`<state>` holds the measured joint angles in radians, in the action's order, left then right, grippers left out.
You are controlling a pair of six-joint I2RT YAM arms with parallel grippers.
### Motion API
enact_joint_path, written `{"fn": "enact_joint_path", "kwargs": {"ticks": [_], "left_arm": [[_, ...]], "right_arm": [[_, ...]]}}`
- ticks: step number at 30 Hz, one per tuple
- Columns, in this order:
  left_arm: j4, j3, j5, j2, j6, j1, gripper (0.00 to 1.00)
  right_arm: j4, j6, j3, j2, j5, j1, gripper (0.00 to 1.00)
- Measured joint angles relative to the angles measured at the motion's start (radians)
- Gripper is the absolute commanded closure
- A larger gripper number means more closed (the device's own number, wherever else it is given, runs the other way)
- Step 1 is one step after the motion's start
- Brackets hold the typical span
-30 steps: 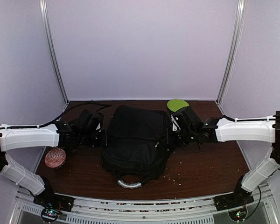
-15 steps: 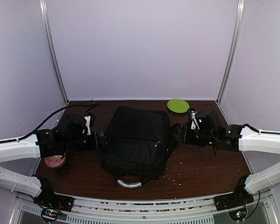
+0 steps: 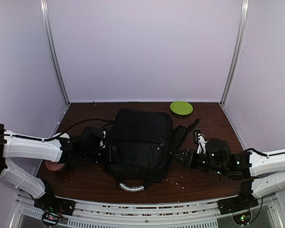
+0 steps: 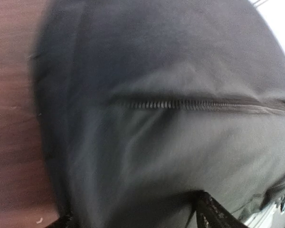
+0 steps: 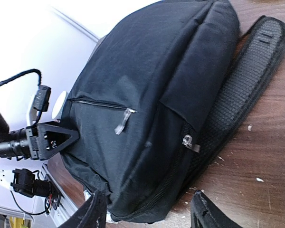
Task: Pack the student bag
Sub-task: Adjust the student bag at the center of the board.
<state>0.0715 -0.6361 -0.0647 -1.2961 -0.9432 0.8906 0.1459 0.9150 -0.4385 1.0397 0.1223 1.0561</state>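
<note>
One black fabric bag [image 3: 140,142] lies flat mid-table, its single grey handle [image 3: 131,186] toward the near edge and one webbed strap [image 3: 183,133] trailing off its right side. A closed zipper crosses the soft front panel. The left gripper [image 3: 111,153] presses on the bag's left flank, jaws spread wide and gripping nothing. The right gripper [image 3: 179,156] hangs just off the right flank, jaws also wide and empty. One round green plate [image 3: 181,107] sits at the far edge of the brown table [image 3: 209,128]. Crumbs [image 3: 178,179] dot the near edge, and a red patterned bowl sits on the left side.
</note>
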Motion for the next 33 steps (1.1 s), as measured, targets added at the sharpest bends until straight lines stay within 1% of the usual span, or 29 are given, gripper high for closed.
{"fn": "enact_joint_path", "kwargs": {"ticks": [4,8,10,14,18,22,26,29,30,31,33], "left_arm": [[-0.068,-0.056,0.057,-0.194,-0.019,-0.001,0.51],[-0.228,-0.067,0.116,-0.294,-0.073,0.004,0.69],[-0.314,-0.067,0.129,-0.328,-0.106,0.011,0.74],[-0.440,-0.069,0.122,-0.387,-0.160,0.035,0.79],[-0.476,-0.080,0.082,-0.413,-0.200,0.050,0.79],[-0.446,-0.108,0.056,-0.423,-0.207,0.050,0.79],[-0.423,-0.133,0.048,-0.429,-0.200,0.016,0.79],[-0.411,-0.138,0.047,-0.429,-0.185,-0.023,0.77],[-0.409,-0.138,0.047,-0.429,-0.178,-0.036,0.75],[-0.405,-0.138,0.048,-0.429,-0.169,-0.049,0.70],[-0.395,-0.138,0.047,-0.425,-0.146,-0.065,0.52]], "right_arm": [[0.016,0.056,0.094,-0.052,0.044,0.016,0.40],[0.017,0.099,0.154,-0.062,0.070,0.016,0.39],[0.030,0.111,0.163,-0.052,0.082,0.016,0.39],[0.083,0.113,0.149,0.027,0.094,0.016,0.39],[0.133,0.114,0.106,0.156,0.105,0.006,0.39],[0.215,0.106,0.068,0.290,0.076,-0.042,0.40],[0.238,0.079,-0.045,0.429,0.028,-0.082,0.41],[0.240,0.060,-0.109,0.491,-0.001,-0.088,0.41],[0.240,0.054,-0.127,0.509,-0.011,-0.089,0.41],[0.243,0.049,-0.140,0.521,-0.021,-0.089,0.41],[0.247,0.034,-0.150,0.525,-0.043,-0.088,0.40]]}}
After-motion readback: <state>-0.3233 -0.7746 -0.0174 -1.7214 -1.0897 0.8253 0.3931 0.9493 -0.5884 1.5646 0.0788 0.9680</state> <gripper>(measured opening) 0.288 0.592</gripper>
